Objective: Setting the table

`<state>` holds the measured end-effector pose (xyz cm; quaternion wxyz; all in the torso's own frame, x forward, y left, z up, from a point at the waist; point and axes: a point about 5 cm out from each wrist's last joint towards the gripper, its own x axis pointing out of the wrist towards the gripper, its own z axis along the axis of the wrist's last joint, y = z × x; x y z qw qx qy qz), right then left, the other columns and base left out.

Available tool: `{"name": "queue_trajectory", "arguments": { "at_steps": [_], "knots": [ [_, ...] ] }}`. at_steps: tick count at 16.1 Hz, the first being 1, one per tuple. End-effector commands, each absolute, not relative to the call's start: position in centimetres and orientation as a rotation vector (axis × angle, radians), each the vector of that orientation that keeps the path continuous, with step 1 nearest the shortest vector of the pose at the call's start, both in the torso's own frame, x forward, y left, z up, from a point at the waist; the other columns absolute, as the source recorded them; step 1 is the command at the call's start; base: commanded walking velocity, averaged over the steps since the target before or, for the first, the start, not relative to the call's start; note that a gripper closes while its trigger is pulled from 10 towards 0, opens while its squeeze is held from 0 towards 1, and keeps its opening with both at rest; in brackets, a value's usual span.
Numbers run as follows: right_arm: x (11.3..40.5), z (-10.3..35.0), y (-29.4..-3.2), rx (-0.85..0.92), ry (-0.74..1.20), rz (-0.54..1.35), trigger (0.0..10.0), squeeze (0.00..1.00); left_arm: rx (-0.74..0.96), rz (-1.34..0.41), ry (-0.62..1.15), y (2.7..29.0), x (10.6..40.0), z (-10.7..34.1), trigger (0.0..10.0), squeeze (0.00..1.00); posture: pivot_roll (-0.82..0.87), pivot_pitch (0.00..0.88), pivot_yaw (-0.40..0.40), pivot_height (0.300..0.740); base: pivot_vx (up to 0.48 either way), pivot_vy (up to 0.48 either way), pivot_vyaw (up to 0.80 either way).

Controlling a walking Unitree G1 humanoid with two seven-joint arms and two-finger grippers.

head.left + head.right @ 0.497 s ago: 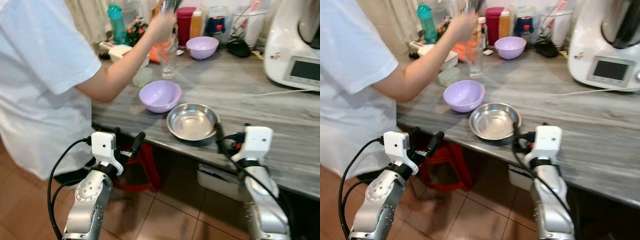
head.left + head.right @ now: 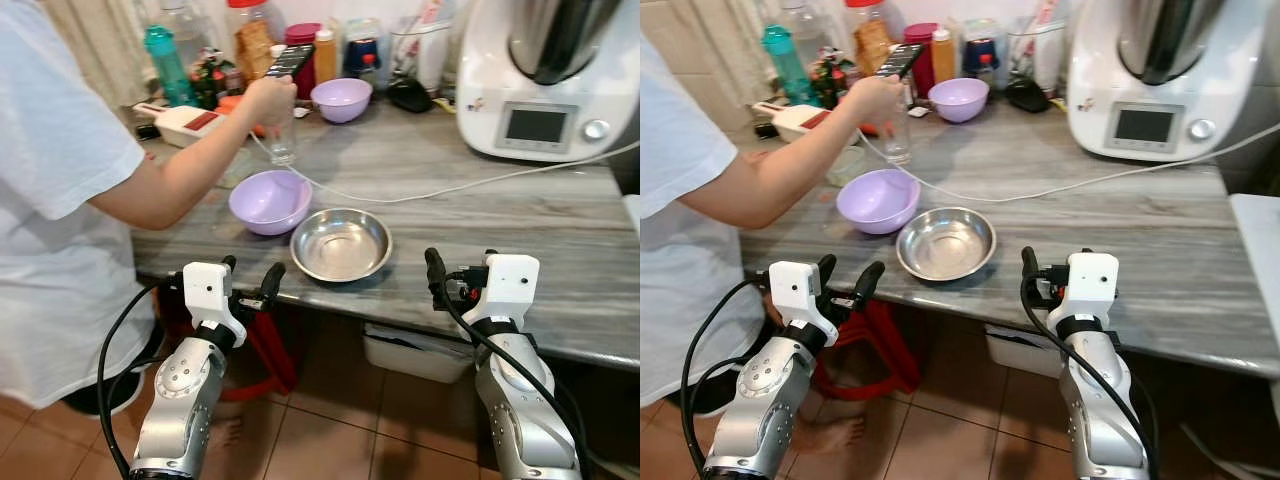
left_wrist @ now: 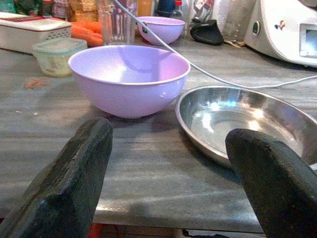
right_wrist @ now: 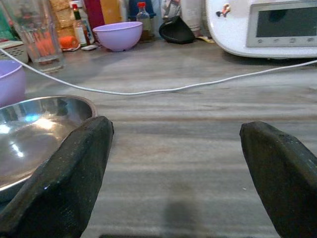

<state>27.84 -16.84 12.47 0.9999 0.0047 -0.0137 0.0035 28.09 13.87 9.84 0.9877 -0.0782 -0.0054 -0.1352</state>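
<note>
We are facing the grey counter (image 2: pixel 520 230) across mid-frame; a person (image 2: pixel 60 200) at left is gripping a black remote-like device. The steel bowl (image 2: pixel 340 243) is sitting centre, just beside the lilac bowl (image 2: pixel 268 200) on its left. Our left gripper (image 2: pixel 250 285) and right gripper (image 4: pixel 173 173) are hovering low, fingers spread, pinching nothing.

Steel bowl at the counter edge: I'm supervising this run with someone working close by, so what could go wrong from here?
1. The steel bowl sits near the counter's front edge; a nudge from either open end effector, left or right, might tip it off.
2. The white cable runs just behind the bowl and could snag.
3. The person's hand holds a black remote-like device beyond the purple bowl; reaching forward risks contact.
</note>
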Motion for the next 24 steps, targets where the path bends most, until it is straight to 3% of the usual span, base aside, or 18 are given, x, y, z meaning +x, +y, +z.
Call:
{"name": "queue_trajectory", "arguments": {
  "at_steps": [1,5,8,13,16,18,24],
  "knots": [
    [28.0,12.9,-16.3,0.011,-0.041,0.026,10.0,0.0,-0.137,-0.226,-0.003,14.9,27.9,9.4,10.0,0.0,-0.11,0.0,0.101,0.74,0.0,0.0,-0.8],
    [27.3,13.0,-16.8,0.014,-0.05,0.016,10.0,0.0,-0.101,-0.134,0.021,16.7,27.0,8.1,10.0,0.0,-0.11,0.001,0.088,0.74,0.0,0.0,-0.74],
    [25.9,13.2,-17.3,-0.017,-0.072,0.012,10.0,0.0,-0.059,-0.096,0.032,17.8,26.4,7.3,10.0,0.0,-0.12,0.006,0.09,0.74,0.0,0.0,0.0],
    [22.4,10.8,-19.0,-0.09,0.051,-0.046,10.0,0.0,0.022,-0.002,0.082,21.1,23.7,5.6,10.0,0.0,-0.12,0.004,0.107,0.74,0.0,0.0,0.0],
    [21.5,10.5,-18.5,-0.106,0.033,0.002,10.0,0.0,0.04,0.013,0.08,21.2,23.0,5.3,10.0,0.0,-0.12,0.0,0.094,0.74,0.0,0.0,0.0],
    [21.3,10.2,-19.1,-0.089,0.049,-0.076,10.0,0.0,0.048,0.012,0.068,20.9,23.0,5.4,10.0,0.0,-0.11,0.0,0.086,0.74,0.0,0.0,0.0],
    [21.1,10.0,-18.5,-0.094,0.065,-0.053,10.0,0.0,0.024,-0.055,0.045,19.8,24.6,6.5,10.0,0.0,-0.13,0.0,0.137,0.74,0.0,0.0,0.0]
  ]
}}
